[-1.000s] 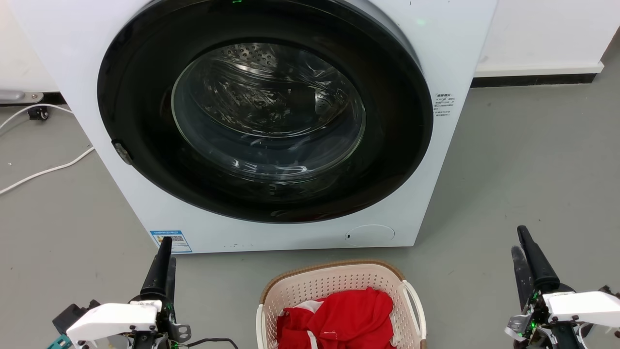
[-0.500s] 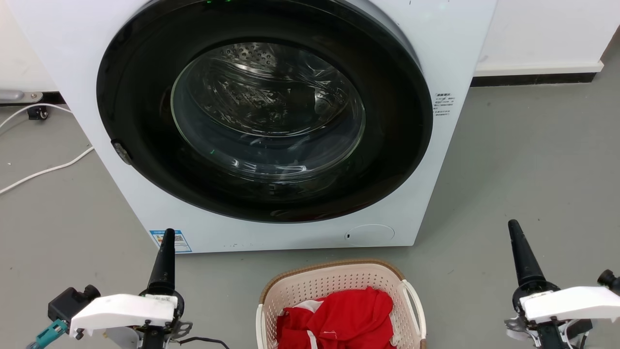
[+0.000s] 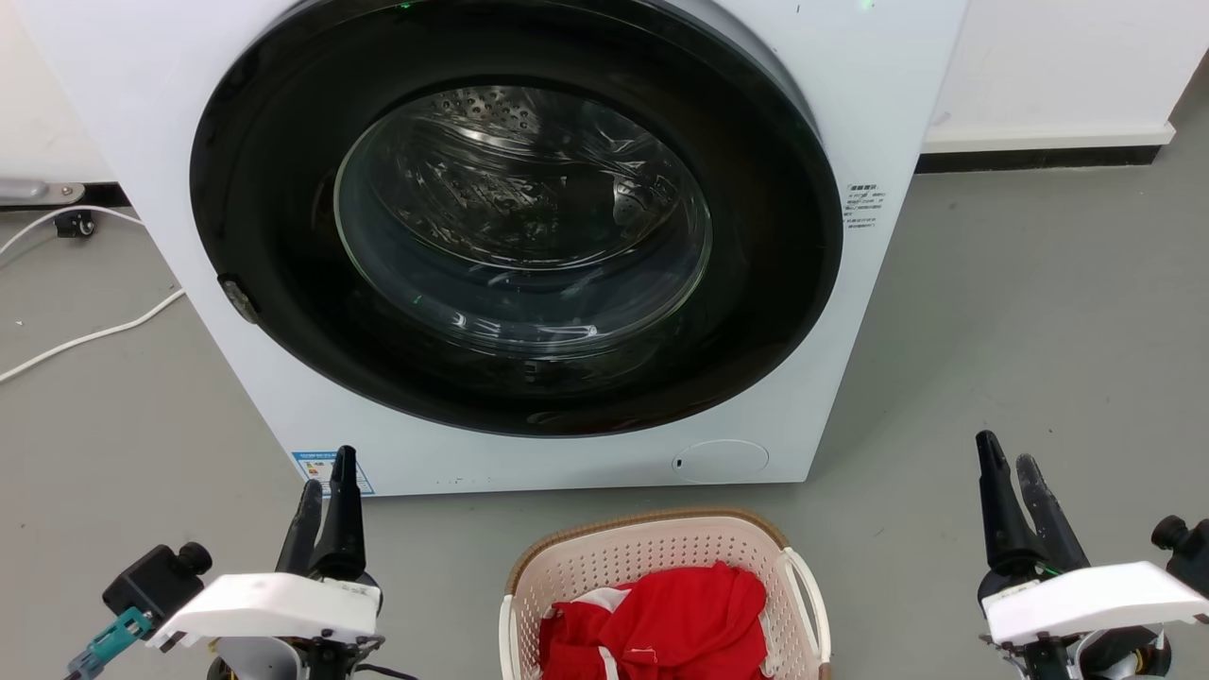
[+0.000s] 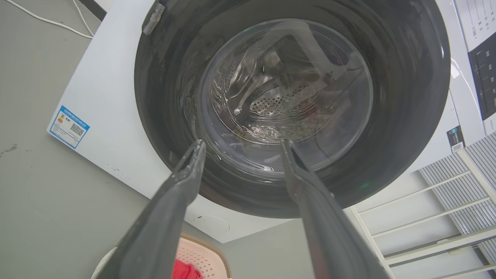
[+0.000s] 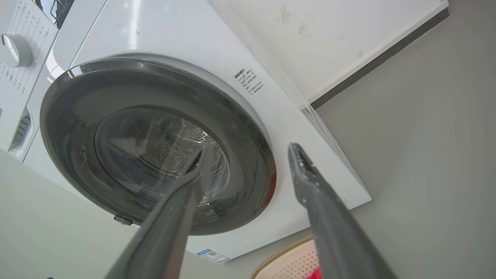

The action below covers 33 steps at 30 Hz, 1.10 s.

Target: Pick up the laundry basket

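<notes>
The laundry basket [image 3: 642, 557] stands on the grey floor at the bottom centre of the head view, cream-white and perforated, with a brown rim and a white loop handle on its right side. A red garment [image 3: 661, 619] lies inside it. My left gripper [image 3: 329, 470] is open, to the left of the basket and apart from it. My right gripper [image 3: 1006, 451] is open too, well to the basket's right. The left wrist view looks past the open left gripper [image 4: 242, 143], with the basket [image 4: 201, 259] low in that view. A corner of the basket [image 5: 286, 263] shows at the bottom of the right wrist view.
A white washing machine [image 3: 850, 359] with a large dark round door [image 3: 519, 246], shut, stands just behind the basket. A white cable [image 3: 85, 335] runs over the floor at the left. Bare grey floor [image 3: 1039, 331] lies to the right. A white rack [image 4: 426, 224] stands beside the machine.
Both wrists have rolled, so each gripper's two fingers now show side by side. The right gripper has shifted a little left. The basket has not moved.
</notes>
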Motion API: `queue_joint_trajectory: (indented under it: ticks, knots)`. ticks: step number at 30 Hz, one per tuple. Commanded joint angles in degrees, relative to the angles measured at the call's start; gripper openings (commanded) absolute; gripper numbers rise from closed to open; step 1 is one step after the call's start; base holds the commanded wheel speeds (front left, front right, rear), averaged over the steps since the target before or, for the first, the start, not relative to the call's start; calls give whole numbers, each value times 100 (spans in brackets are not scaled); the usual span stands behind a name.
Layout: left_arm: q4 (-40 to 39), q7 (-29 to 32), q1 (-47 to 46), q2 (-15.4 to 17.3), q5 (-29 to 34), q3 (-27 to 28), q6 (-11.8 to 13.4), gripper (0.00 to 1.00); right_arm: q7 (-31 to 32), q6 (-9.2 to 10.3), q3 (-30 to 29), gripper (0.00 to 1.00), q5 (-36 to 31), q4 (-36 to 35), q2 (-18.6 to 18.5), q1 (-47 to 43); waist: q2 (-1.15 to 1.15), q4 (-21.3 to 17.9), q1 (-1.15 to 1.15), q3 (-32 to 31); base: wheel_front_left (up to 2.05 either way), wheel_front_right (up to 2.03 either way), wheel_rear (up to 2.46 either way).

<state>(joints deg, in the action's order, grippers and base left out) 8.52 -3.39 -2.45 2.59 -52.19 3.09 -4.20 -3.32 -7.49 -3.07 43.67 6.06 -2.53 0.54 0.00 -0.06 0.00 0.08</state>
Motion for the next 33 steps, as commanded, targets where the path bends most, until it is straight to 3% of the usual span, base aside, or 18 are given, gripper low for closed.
queue_joint_trajectory:
  ticks: [1,33]
  knots:
    - [-105,-48,-9,26,155,-16,19,100,-51,0,16,100,-166,-119,-25,23,0,2,0,-2,0,0,0]
    - [140,-588,210,31,2500,-311,243,100,-593,0,60,100,-2605,-101,-37,-312,0,37,0,-51,0,0,0]
